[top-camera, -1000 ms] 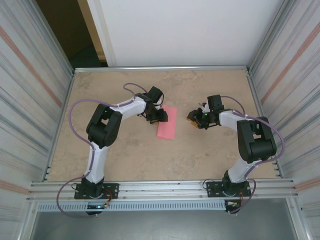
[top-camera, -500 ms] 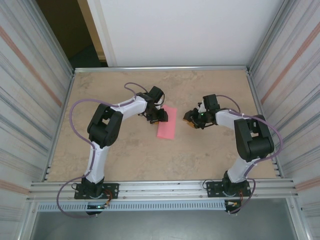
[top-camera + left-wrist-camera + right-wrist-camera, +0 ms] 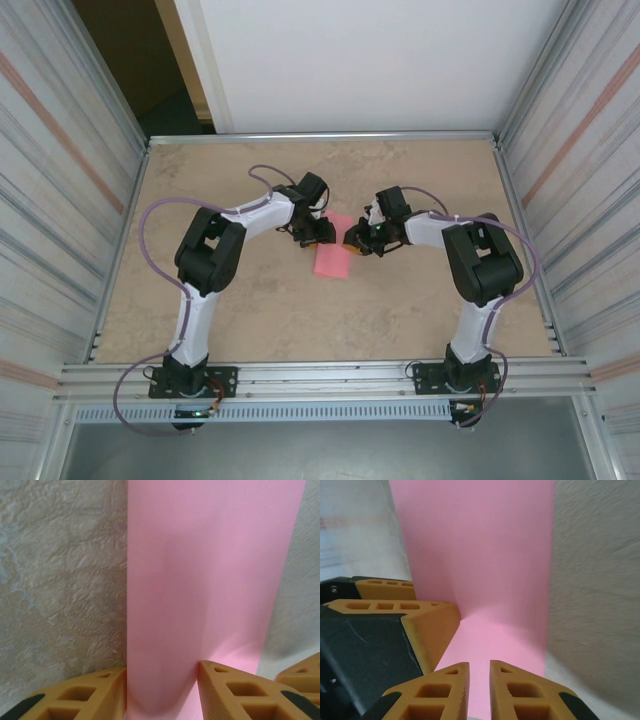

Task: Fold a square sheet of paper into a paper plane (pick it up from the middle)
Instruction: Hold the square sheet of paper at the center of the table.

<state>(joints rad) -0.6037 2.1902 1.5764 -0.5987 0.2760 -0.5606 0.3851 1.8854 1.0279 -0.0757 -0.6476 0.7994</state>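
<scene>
Jaws at two edges of the sheet of paper (image 3: 332, 262)

On the left gripper (image 3: 322, 233) the fingers (image 3: 235, 692) are set apart at the sheet's left edge. The gap between them is filled by pink paper, and whether it is clamped cannot be told. The right gripper (image 3: 479, 669) is placed at the sheet's right edge, its jaws almost together with a narrow slit between them, over the paper. The sheet is seen as an oblong strip, with the middle of the table (image 3: 260, 320) beneath it.
</scene>
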